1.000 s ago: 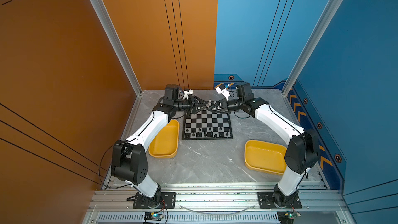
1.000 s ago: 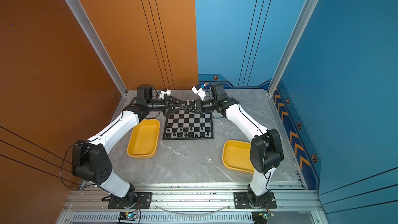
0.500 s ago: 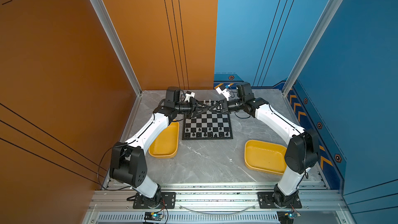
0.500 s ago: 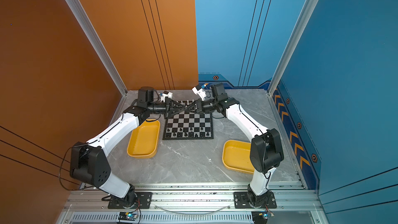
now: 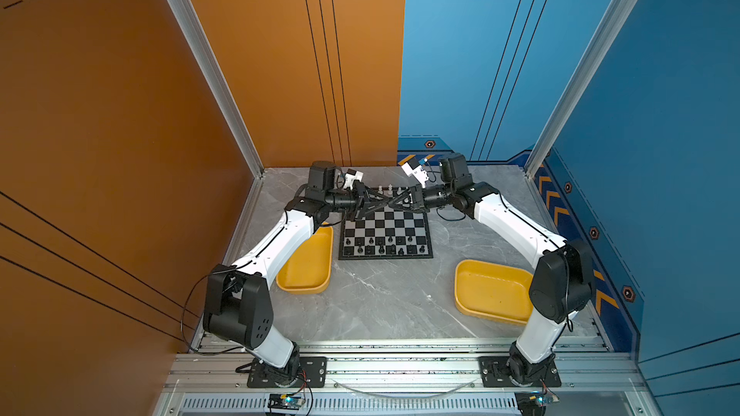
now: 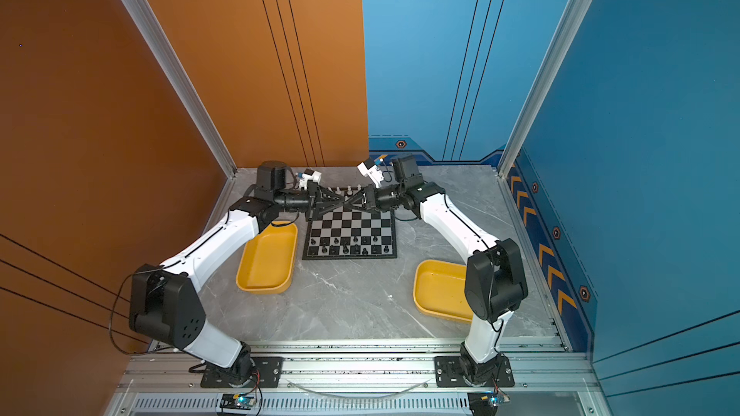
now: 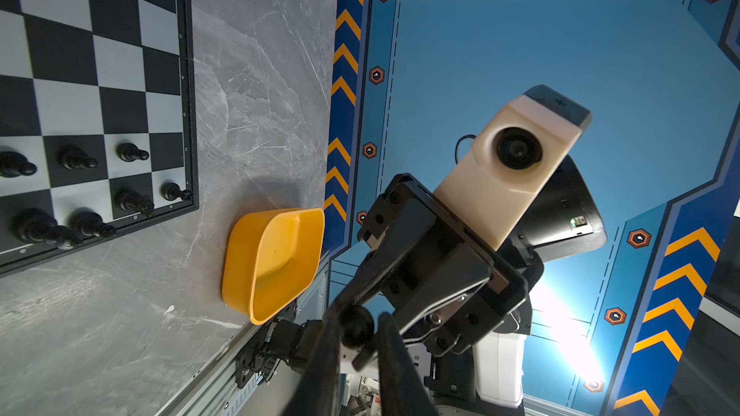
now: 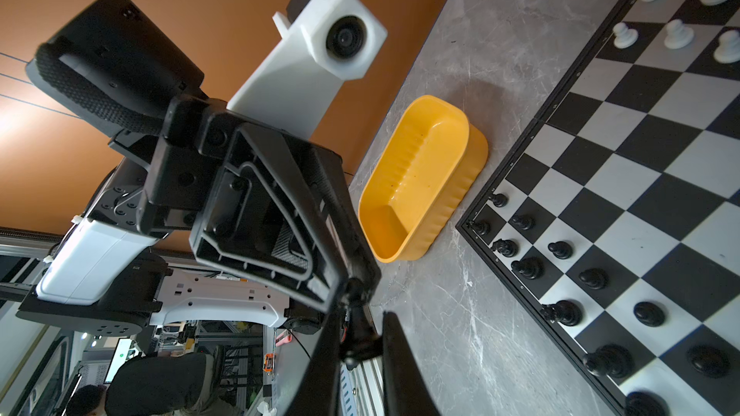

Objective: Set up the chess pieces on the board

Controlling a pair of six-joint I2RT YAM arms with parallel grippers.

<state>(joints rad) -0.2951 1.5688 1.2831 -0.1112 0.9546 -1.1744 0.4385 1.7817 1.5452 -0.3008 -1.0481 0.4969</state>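
The right tool (image 8: 358, 328), closed on a black chess piece (image 8: 360, 340), meets the left tool (image 7: 358, 324) above the 12 o'clock edge of the board (image 5: 386, 230), apparently handing it over; whether the left tool grips yet cannot be told.

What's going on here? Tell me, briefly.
Above the far edge of the chessboard, the right gripper is shut on a black chess piece, and the left gripper flanks that same piece; whether it grips is unclear. Other black pieces stand on the near rows, white pieces on the far rows.
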